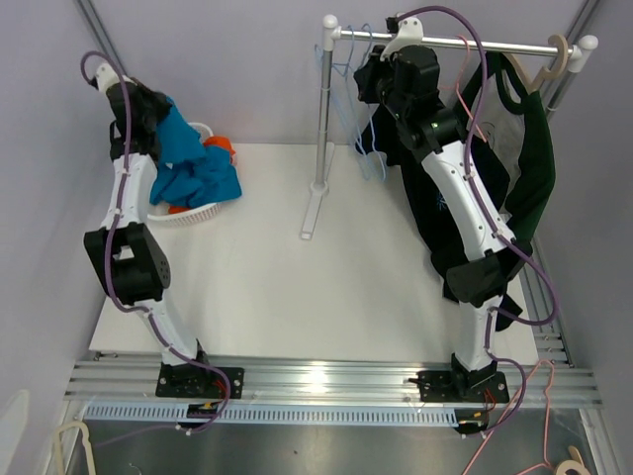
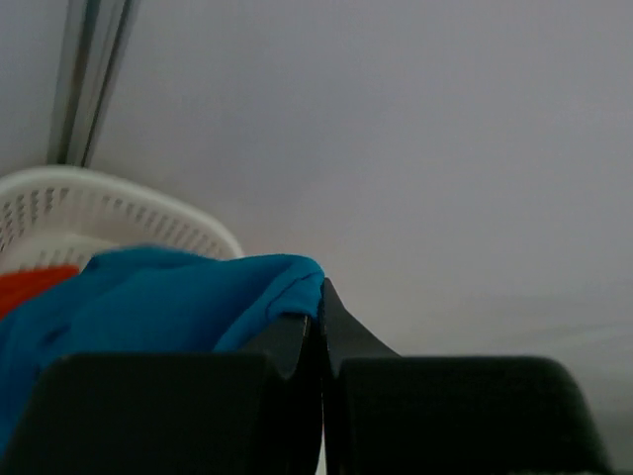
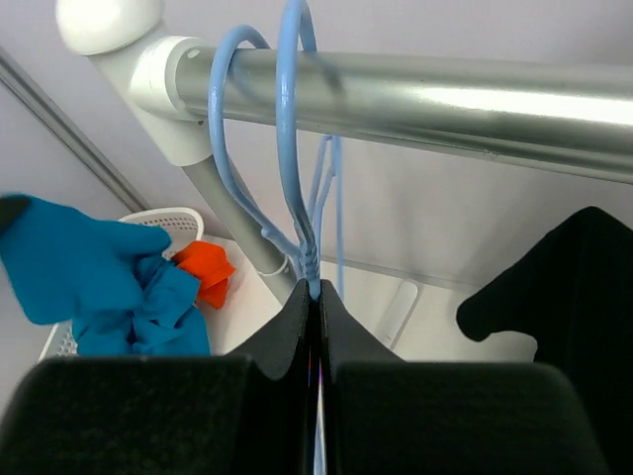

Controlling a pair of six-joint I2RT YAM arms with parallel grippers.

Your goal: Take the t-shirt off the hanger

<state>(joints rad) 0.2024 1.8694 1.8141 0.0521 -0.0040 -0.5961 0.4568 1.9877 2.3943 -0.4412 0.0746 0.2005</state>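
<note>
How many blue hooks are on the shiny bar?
2. One blue hook hangs by the white knob ending the bar, the other right beside it. More may be hidden.

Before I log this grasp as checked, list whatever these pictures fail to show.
Top view: the wrist hides the right pincer and its pinch on the blue hanger.
Right wrist view: the pincer's body cuts off the hanger below its hook.
Left wrist view: the left pincer and blue t-shirt hide most of the basket.
</note>
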